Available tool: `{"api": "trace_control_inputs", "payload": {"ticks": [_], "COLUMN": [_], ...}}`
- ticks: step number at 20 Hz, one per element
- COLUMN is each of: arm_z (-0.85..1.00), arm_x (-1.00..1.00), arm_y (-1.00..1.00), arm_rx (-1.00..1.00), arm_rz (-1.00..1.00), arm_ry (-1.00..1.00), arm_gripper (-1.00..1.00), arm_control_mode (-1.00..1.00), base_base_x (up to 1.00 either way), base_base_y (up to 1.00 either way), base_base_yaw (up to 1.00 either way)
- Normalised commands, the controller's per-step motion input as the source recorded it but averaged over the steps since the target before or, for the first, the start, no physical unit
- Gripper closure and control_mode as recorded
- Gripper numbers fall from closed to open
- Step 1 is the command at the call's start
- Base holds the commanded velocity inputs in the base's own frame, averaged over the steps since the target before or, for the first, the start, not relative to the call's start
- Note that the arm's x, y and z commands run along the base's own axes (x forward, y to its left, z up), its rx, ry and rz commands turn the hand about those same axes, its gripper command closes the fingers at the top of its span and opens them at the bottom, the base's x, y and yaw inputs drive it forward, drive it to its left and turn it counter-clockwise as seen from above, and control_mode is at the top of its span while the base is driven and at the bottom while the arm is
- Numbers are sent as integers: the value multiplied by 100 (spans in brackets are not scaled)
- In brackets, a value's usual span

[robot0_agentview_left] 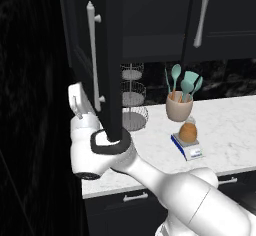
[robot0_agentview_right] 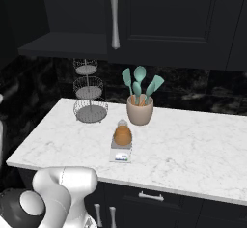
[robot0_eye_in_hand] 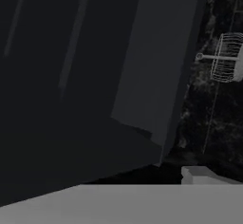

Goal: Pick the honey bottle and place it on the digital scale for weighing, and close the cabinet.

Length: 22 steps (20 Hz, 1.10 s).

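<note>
The honey bottle (robot0_agentview_left: pixel 188 131) already stands on the digital scale (robot0_agentview_left: pixel 187 147), mid-counter (robot0_agentview_left: pixel 235 125), just near of a beige crock (robot0_agentview_left: pixel 179 107) holding teal spatulas. What's left: the cabinet (robot0_agentview_left: pixel 113 60) door stands open (arm beside it). Whether the pincer is apart or together, I cannot tell.

White marbled counter (robot0_agentview_right: pixel 193 140) over black drawers (robot0_agentview_right: pixel 154 198) — bearing four things. At the back, a three-tier wire stand (robot0_agentview_right: pixel 89 92); just right of it, a beige crock (robot0_agentview_right: pixel 140 110) of teal spatulas. Nearer the front edge, the digital scale (robot0_agentview_right: pixel 120 153) — with the honey bottle (robot0_agentview_right: pixel 122 134) upright on its plate.
</note>
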Motion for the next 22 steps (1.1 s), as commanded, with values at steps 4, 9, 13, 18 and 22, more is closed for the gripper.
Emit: {"api": "trace_control_inputs", "payload": {"ticks": [4,9,13,18,22], "arm_z": [55,50,46,53,49], "arm_x": [-32,-12,0,0,3], "arm_y": [-23,-41,-58,-69,-74], "arm_rx": [22,25,23,25,25], "arm_rz": [0,0,0,0,0], "arm_ry": [2,10,16,21,26], "arm_gripper": [-100,-100,-100,-100,-100], "arm_control_mode": [-100,-100,-100,-100,-100], "base_base_x": [0,0,0,0,0], "base_base_y": [0,0,0,0,0], "base_base_yaw": [0,0,0,0,0]}}
